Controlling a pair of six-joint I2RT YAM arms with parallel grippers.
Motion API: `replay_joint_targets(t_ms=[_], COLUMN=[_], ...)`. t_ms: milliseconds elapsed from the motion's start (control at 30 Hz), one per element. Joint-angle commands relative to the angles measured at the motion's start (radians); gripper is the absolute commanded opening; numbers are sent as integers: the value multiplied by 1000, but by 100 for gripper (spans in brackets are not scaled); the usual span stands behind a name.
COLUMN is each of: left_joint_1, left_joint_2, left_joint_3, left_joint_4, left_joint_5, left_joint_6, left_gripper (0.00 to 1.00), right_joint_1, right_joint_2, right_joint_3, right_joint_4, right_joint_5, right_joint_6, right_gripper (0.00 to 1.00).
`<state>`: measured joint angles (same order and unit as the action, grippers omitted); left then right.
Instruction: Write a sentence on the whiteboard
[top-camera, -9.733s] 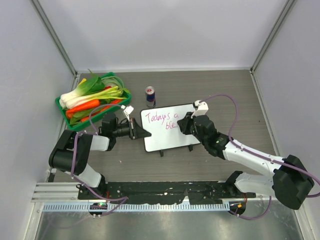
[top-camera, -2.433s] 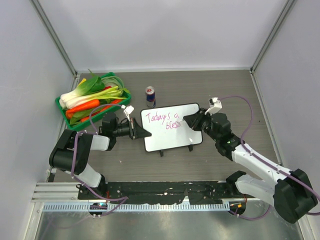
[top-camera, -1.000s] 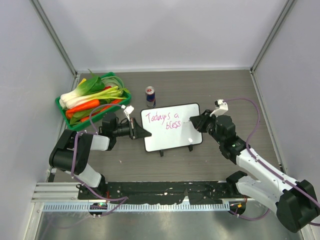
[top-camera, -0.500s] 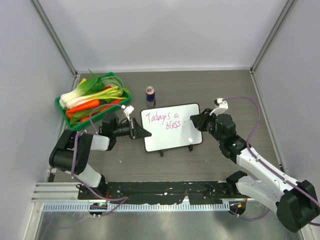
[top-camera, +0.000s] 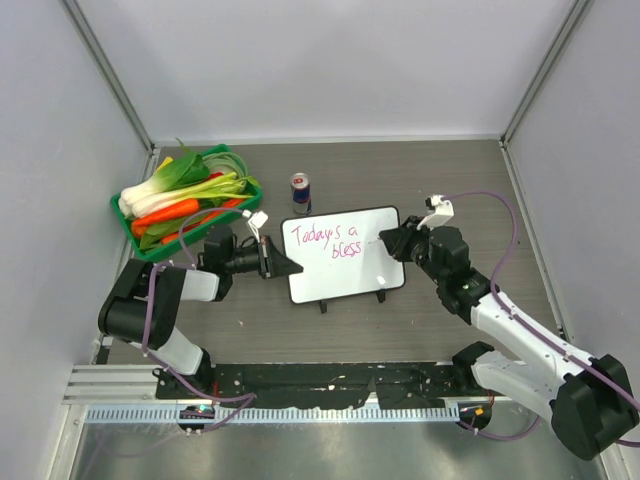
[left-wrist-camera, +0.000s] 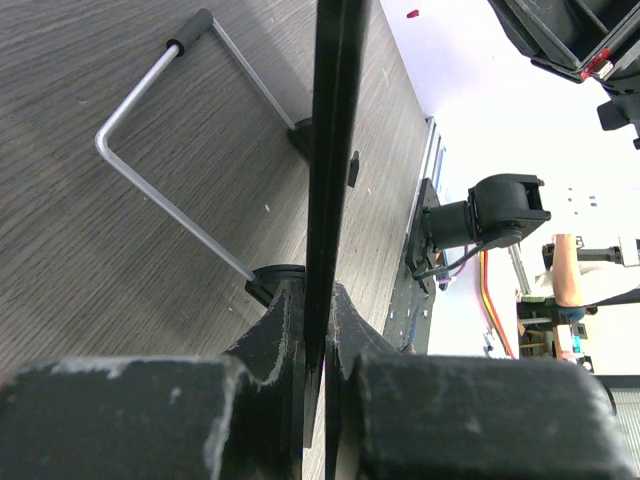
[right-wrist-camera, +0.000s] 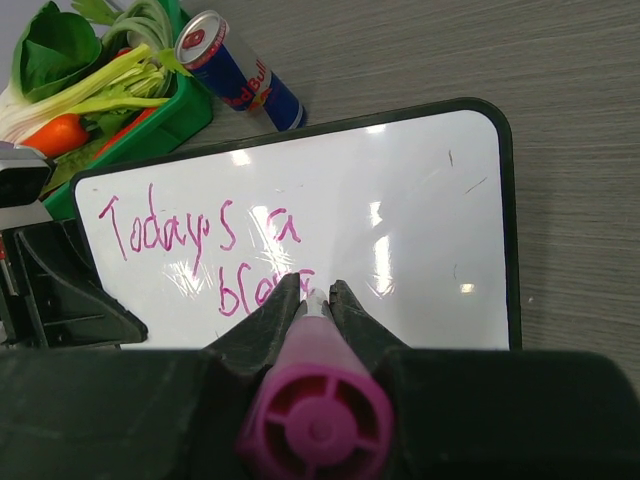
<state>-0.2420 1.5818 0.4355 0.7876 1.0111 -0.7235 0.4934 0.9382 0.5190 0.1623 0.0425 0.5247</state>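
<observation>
The whiteboard (top-camera: 345, 280) stands on its feet mid-table. The sentence (top-camera: 325, 240) is in pink marker and reads "Today's a" over "bless". My left gripper (top-camera: 285, 266) is shut on the board's left edge; in the left wrist view the dark board edge (left-wrist-camera: 325, 150) runs between the fingers at my gripper (left-wrist-camera: 318, 330). My right gripper (top-camera: 385, 243) is shut on a pink marker (right-wrist-camera: 315, 410) whose tip points at the board (right-wrist-camera: 420, 220), just right of the second line of the sentence (right-wrist-camera: 200, 235). Whether the tip touches cannot be told.
A green basket (top-camera: 135, 228) of vegetables sits at the back left. A drink can (top-camera: 300, 192) stands just behind the board and also shows in the right wrist view (right-wrist-camera: 235, 75). The board's wire stand (left-wrist-camera: 170, 170) rests on the table under it.
The second line has grown from "ble" to "bless". My right gripper moved right along the board with the marker, then edged slightly back left. The left arm has not moved.
</observation>
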Motion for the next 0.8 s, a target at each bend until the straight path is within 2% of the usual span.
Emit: replay_joint_targets(t_ms=[0, 767], left_joint_1=[-2, -2], left_joint_2=[17, 20], left_joint_3=[3, 6], left_joint_4=[-68, -67], left_joint_5=[-69, -65], left_joint_6=[29, 29], left_gripper=[0, 0], right_joint_1=[-4, -4], right_joint_2=[22, 145], right_joint_3=[47, 76], right_joint_4=[57, 117], right_joint_5=[-3, 19], right_joint_6=[-26, -3], right_gripper=[1, 1])
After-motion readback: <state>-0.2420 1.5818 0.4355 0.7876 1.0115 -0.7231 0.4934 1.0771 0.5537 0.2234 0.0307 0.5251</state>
